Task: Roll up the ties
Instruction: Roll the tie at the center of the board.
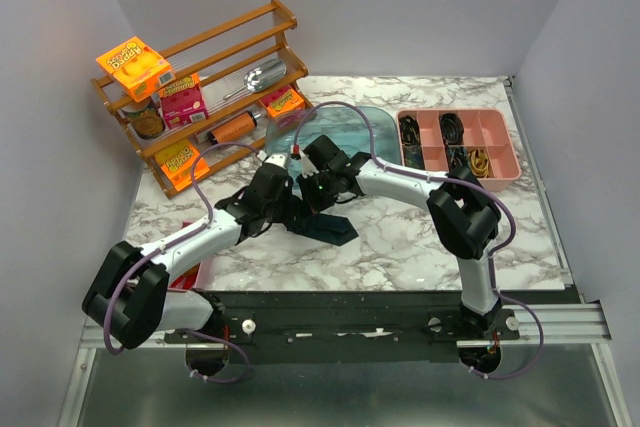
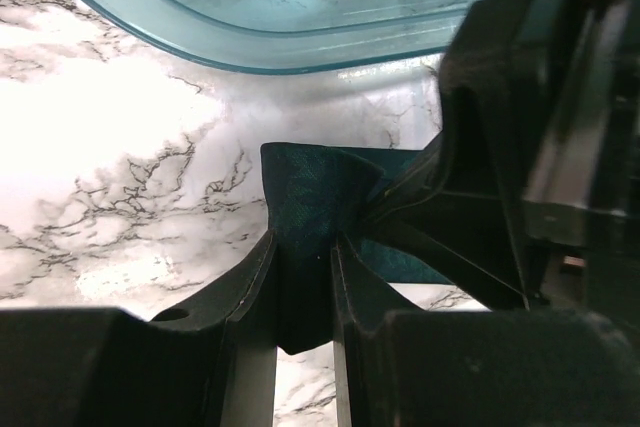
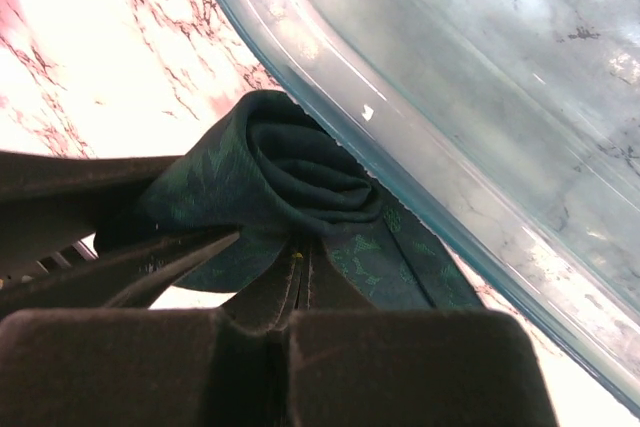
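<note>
The dark teal tie (image 1: 332, 229) lies on the marble table just in front of the blue tub (image 1: 335, 132), where both arms meet. My left gripper (image 1: 290, 209) is shut on a thick fold of the tie (image 2: 312, 192), which fills the gap between its fingers (image 2: 258, 287). In the right wrist view the tie (image 3: 290, 162) is wound into a tight roll against the tub's rim (image 3: 330, 97). My right gripper (image 3: 305, 269) is shut, its tips pinched into the fabric at the base of the roll. A flat tail of the tie (image 3: 400, 257) runs along the tub.
A wooden rack (image 1: 215, 97) with snack boxes and utensils stands at the back left. At the back right is a pink divided tray (image 1: 460, 142) of small dark items. A red object (image 1: 205, 272) shows at the table's near left edge under the left arm.
</note>
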Motion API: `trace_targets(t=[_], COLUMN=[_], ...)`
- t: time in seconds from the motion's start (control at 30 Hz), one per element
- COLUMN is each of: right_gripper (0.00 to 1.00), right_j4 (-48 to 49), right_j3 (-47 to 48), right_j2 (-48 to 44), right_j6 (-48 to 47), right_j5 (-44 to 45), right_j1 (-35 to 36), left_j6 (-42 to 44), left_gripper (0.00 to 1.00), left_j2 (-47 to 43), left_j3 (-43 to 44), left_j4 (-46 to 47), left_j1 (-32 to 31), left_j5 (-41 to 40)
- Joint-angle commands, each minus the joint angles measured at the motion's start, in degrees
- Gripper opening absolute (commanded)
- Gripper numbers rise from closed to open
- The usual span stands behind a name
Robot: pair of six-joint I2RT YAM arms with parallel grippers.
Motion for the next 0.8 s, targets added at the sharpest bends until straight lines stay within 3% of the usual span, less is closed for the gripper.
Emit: trace_targets(t=[0.0, 0.77], right_gripper=[0.0, 0.0], right_j4=[0.36, 0.63], right_j3=[0.35, -1.94], right_j2=[1.77, -3.77], right_j6=[0.52, 0.78], right_j5=[-1.13, 2.91], right_j1=[-0.24, -0.33], left_j6=[0.37, 0.37], left_gripper=[0.15, 0.14], left_j2=[0.88, 3.34], left_j3=[3.07, 7.82], left_j4=[-2.47, -13.1], left_j1=[-2.98, -7.47], left_j5=[-6.62, -19.8])
